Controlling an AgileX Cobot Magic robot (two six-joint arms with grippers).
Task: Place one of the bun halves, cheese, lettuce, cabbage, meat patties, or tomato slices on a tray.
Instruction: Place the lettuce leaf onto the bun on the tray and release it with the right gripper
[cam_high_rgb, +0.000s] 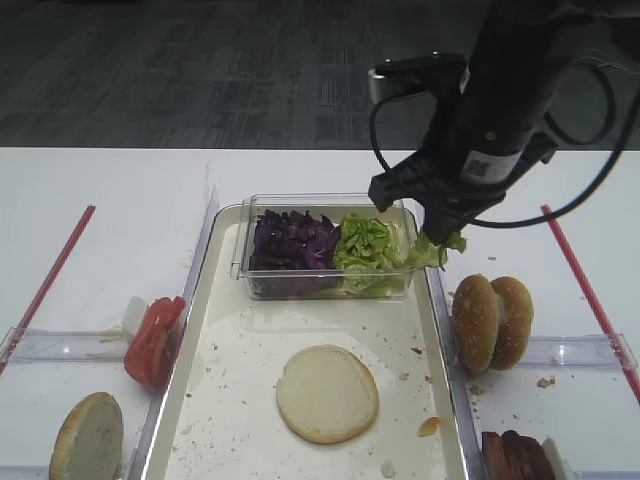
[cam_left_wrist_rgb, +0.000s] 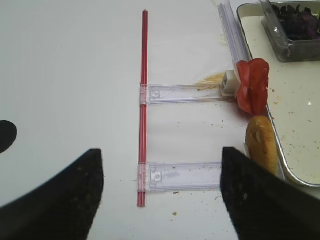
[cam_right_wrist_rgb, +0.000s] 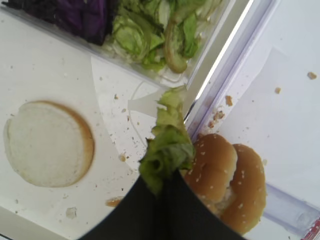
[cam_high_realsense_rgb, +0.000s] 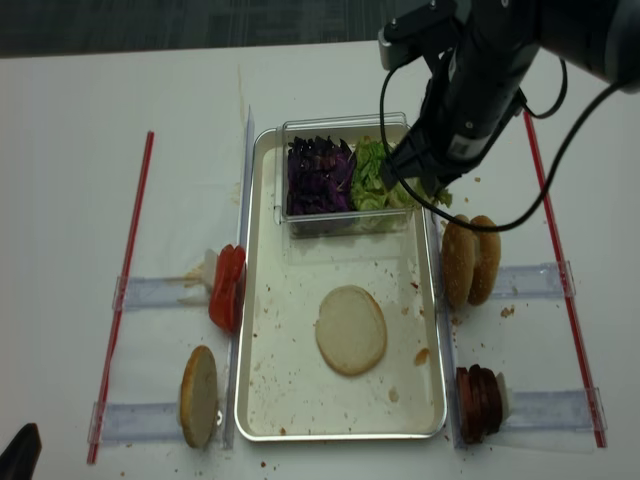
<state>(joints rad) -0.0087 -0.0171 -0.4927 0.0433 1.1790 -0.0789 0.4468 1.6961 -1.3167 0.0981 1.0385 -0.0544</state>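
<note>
While the right gripper (cam_right_wrist_rgb: 167, 175) hangs above the tray's right rim, pinched shut on a ruffled lettuce piece (cam_right_wrist_rgb: 167, 145), the step in hand reads as carrying lettuce out of the clear plastic box (cam_high_rgb: 325, 285) toward the tray (cam_high_rgb: 225, 400).

- Lettuce, held: dangles from the closed fingertips over the rim, at about 2 o'clock from the bun half on the tray (cam_high_rgb: 327, 393); well above the surface, not yet set down.
- Lettuce, stock (cam_high_rgb: 365, 245): right half of the box, cabbage (cam_high_rgb: 292, 240) in the left half, at 12 o'clock on the tray.
- Sesame bun halves (cam_high_rgb: 492, 322): on edge, off-tray at 3 o'clock.
- Tomato slices (cam_high_rgb: 153, 340): off-tray at 9 o'clock; another bun half (cam_high_rgb: 87, 437) at 8 o'clock.
- Meat patties (cam_high_rgb: 515, 455): off-tray at 5 o'clock.
- Left gripper (cam_left_wrist_rgb: 160, 197): over bare table, jaws spread wide, empty.

Next move, as judged: swing toward 8 o'clock over the flat bun half, lower, then release; the limp leaf may cling to the fingertips.
</note>
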